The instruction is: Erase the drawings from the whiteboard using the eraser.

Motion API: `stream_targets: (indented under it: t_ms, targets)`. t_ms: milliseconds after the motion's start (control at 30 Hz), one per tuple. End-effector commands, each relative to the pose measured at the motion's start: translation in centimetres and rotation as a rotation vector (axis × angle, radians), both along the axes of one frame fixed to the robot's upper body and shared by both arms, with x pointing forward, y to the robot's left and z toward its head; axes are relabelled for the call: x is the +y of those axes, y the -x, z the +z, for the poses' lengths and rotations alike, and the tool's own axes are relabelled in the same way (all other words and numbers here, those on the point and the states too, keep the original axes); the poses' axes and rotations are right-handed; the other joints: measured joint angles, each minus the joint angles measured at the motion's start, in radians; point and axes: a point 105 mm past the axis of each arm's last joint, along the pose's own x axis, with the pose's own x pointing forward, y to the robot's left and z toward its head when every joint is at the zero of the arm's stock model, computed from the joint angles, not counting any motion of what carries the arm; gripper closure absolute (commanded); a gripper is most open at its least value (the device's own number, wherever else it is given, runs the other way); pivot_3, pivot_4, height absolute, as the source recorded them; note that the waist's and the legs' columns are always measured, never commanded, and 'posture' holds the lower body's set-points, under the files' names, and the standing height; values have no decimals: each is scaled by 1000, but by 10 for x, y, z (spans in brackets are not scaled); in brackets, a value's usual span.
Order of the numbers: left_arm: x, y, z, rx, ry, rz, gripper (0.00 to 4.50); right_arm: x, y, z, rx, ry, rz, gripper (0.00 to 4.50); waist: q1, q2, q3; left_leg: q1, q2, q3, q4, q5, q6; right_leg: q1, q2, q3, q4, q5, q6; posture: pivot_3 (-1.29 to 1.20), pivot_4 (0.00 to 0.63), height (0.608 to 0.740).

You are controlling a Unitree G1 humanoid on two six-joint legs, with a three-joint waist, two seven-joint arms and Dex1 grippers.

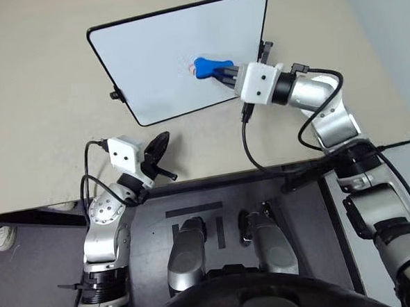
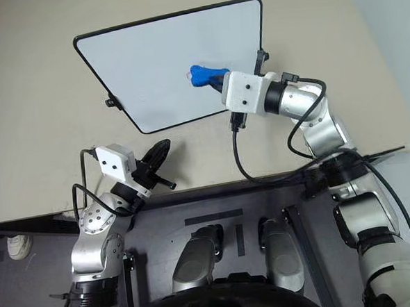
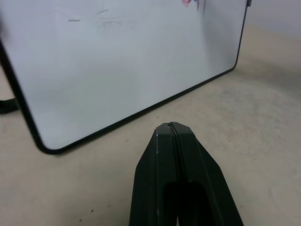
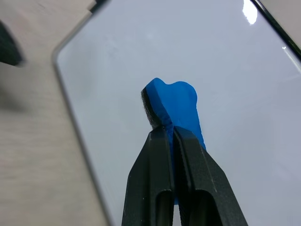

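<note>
The whiteboard lies flat on the beige table, black-framed with rounded corners. A bright blue eraser hangs over its right half, with my right gripper shut on its narrow middle; the wide end sticks out past the fingertips. A trace of the red drawings peeks out just left of the eraser's tip. Whether the eraser touches the board I cannot tell. My left gripper is shut and empty, low over the table just short of the board's near edge.
Small black knobs stick out from the board's left and right sides. The beige table has free room left of and before the board. Its front edge runs close behind my left gripper. A black cable hangs from the right wrist.
</note>
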Motion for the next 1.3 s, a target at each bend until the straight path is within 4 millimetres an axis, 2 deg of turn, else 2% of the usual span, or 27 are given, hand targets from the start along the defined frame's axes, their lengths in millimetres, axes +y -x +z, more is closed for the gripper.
stream_targets:
  t_ms: [33,233,333,533,667,833,1000,1067,1133,1300]
  targets:
    - [-2,-1,10,-47,-8,-11,4500,7,-9,18,-130,-29,15,4460,-1,0,0,0,0,0,0,-1,-2,0,0,0,0,0,0,0,150,740]
    - [-3,1,10,-52,-7,-4,4500,18,-27,-9,-131,36,12,4460,-2,0,0,0,1,0,0,-7,-10,-2,0,-1,1,1,-2,0,150,740]
    - [-1,2,10,-54,-8,4,4500,23,-28,-29,-83,64,27,4460,-7,0,0,2,2,0,0,-8,-12,-2,0,-1,1,2,-5,0,150,740]
    - [-2,3,10,-56,-7,6,4500,25,-28,-48,-34,85,39,4460,-8,1,0,2,3,0,0,-8,-13,-2,0,-1,2,6,-9,0,150,740]
    - [-2,3,11,-57,-7,5,4500,24,-32,-36,-92,44,10,4460,-9,1,1,1,4,1,0,-8,-13,-2,0,-2,1,6,-9,0,150,740]
    - [-4,0,11,-56,-6,-3,4500,13,-45,7,-277,-38,-81,4460,-9,2,1,0,5,1,0,-8,-13,-2,0,-2,1,6,-9,0,150,740]
    - [-5,-1,11,-56,-5,-8,4500,7,-49,27,-366,-77,-123,4460,-12,3,2,1,7,3,-1,-8,-13,-3,0,-3,1,8,-11,0,150,740]
    - [-5,-1,11,-56,-5,-10,4500,9,-49,19,-350,-55,-119,4460,-13,3,2,1,8,4,-1,-8,-13,-3,0,-3,1,8,-10,0,150,740]
    - [-6,-1,11,-57,-4,-12,4500,11,-48,3,-306,-23,-108,4460,-14,3,2,1,8,5,-2,-8,-13,-3,0,-3,1,4,-4,0,150,740]
    - [-6,-1,11,-59,-4,-13,4500,20,-42,-35,-182,37,-74,4460,-20,2,1,2,9,5,-2,-8,-13,-3,0,-3,1,4,-3,0,150,740]
